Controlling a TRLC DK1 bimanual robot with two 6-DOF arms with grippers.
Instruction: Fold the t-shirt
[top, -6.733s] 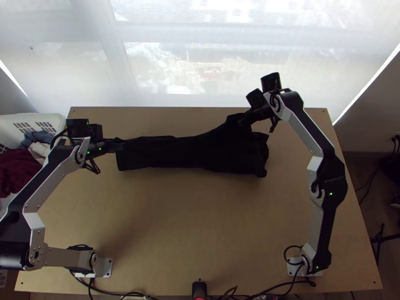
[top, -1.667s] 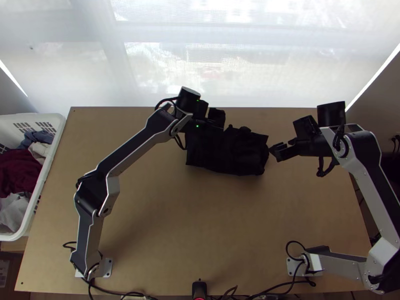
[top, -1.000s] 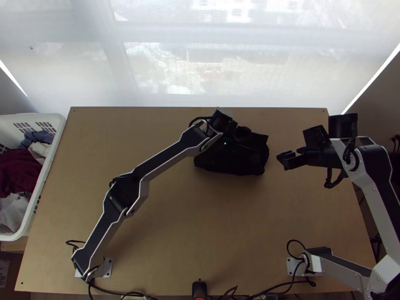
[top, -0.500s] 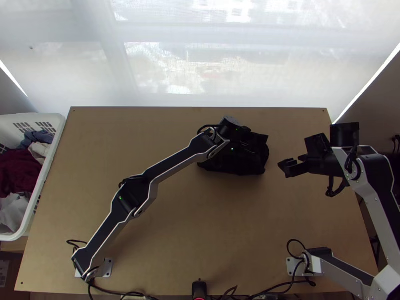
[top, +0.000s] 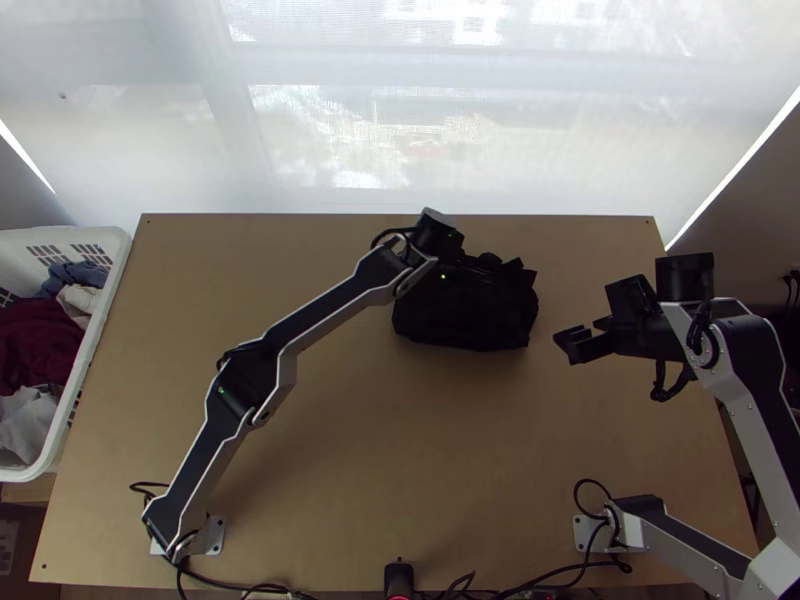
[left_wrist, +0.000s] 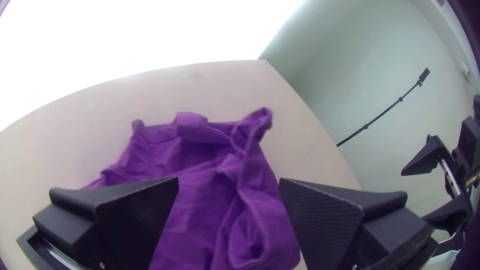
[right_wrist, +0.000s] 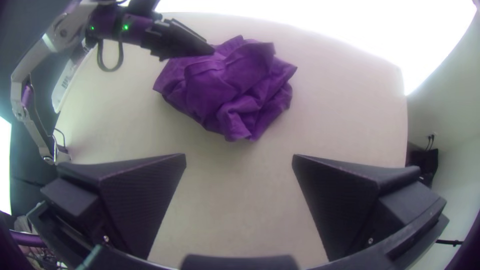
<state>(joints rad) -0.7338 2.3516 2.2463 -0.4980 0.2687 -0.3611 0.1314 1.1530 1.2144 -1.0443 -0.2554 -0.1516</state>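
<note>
While the left gripper (top: 458, 272) hangs over the t-shirt (top: 475, 318), its two flat fingers stand wide apart, with rumpled cloth visible in the gap between them. Whether either finger touches the cloth, I can't tell from where I stand.

T-shirt: dark, gathered into a compact, creased bundle on the wooden table (top: 350, 450). It lies under the left gripper and reaches out past its fingertips. Layers overlap loosely; one raised twist of cloth (left_wrist: 262, 118) pokes up ahead of the left gripper's fingers, and a flap (left_wrist: 192, 125) folds over near it.

Right gripper (top: 578, 338): off to the right of the bundle, near it but apart, above the table. Its fingers are also spread wide, nothing between them. The t-shirt lies ahead of them, past the tips.

Further out: a white laundry basket (top: 96, 335) stands well to the left of the left gripper, by the table's side edge. Maroon cloth (top: 38, 340), blue cloth (top: 75, 275) and pale grey cloth (top: 28, 420) are heaped in it. Beyond both grippers, past the table's far edge, hangs a sheer white blind (top: 400, 130), bright with daylight.
</note>
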